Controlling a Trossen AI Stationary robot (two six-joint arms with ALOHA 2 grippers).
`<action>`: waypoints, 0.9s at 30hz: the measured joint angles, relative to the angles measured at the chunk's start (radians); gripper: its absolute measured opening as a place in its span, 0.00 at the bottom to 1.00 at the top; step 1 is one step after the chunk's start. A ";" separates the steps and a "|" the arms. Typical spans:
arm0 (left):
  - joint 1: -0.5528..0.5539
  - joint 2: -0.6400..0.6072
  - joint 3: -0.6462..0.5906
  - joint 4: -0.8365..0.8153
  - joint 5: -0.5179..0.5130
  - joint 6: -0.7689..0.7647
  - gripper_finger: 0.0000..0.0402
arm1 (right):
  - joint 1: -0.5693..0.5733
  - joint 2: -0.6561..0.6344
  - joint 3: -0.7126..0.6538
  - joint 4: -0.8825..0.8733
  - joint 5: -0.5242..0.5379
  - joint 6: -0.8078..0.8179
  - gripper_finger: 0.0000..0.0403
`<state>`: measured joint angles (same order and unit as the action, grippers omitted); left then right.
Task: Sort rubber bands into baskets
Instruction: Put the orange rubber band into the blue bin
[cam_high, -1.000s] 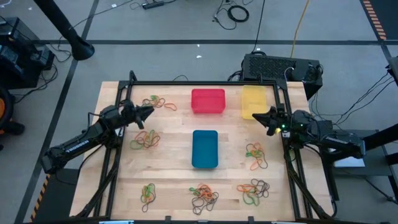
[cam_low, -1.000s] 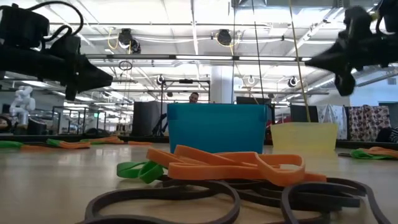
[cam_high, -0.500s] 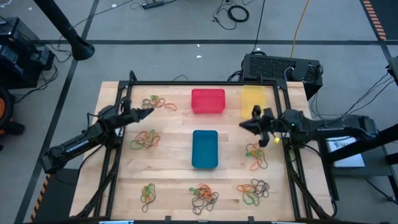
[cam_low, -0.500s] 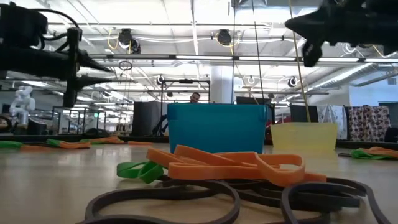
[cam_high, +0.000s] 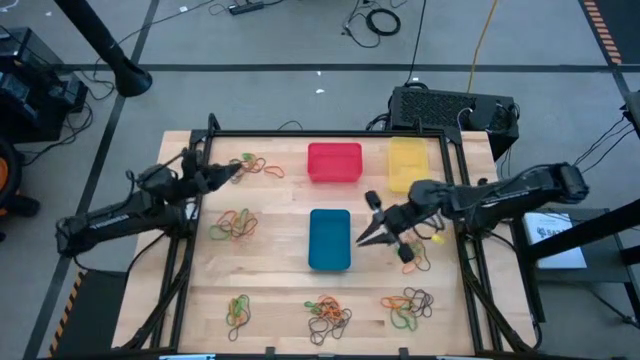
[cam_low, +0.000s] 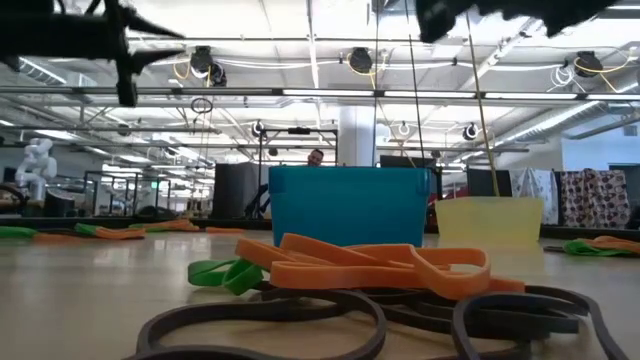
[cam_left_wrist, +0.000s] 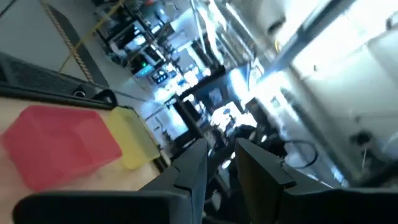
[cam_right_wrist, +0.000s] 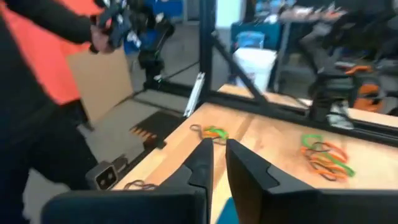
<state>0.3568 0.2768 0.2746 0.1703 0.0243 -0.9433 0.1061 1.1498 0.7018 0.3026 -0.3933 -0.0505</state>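
Observation:
Three baskets stand on the wooden table: red (cam_high: 334, 162) and yellow (cam_high: 407, 162) at the far side, blue (cam_high: 329, 239) in the middle. Rubber bands in orange, green and dark lie in several small piles, one at the far left (cam_high: 255, 163), one at the left (cam_high: 232, 225), one at the right (cam_high: 412, 250) and others along the near edge (cam_high: 328, 315). My left gripper (cam_high: 235, 170) is part open and empty, in the air beside the far-left pile. My right gripper (cam_high: 362, 242) is slightly open and empty, in the air by the blue basket's right side.
A black frame (cam_high: 330, 133) borders the table's far, left and right sides. A black box (cam_high: 450, 108) sits behind the far right corner. In the low view a pile of bands (cam_low: 380, 270) lies just in front of the blue basket (cam_low: 350, 205). A person in orange (cam_right_wrist: 37, 62) stands beyond the table.
My right gripper has swung from beside the yellow basket toward the table's left and near edge, ending beside the blue basket, and has risen in the low view. My left gripper has risen and drawn slightly toward the far edge. No bands or baskets have moved.

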 joint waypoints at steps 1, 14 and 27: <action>-0.019 0.033 0.025 -0.007 0.000 0.033 0.21 | 0.014 0.028 0.029 -0.018 0.000 -0.006 0.11; -0.226 0.433 0.161 -0.178 0.152 0.348 0.20 | 0.213 0.428 0.393 -0.380 0.222 0.175 0.23; -0.295 0.642 0.162 -0.180 0.156 0.581 0.20 | 0.385 0.779 0.733 -0.584 0.361 0.509 0.23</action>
<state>0.0619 0.9189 0.4362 -0.0100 0.1798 -0.3627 0.4911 1.9283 1.4344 -0.2814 -0.0327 0.4584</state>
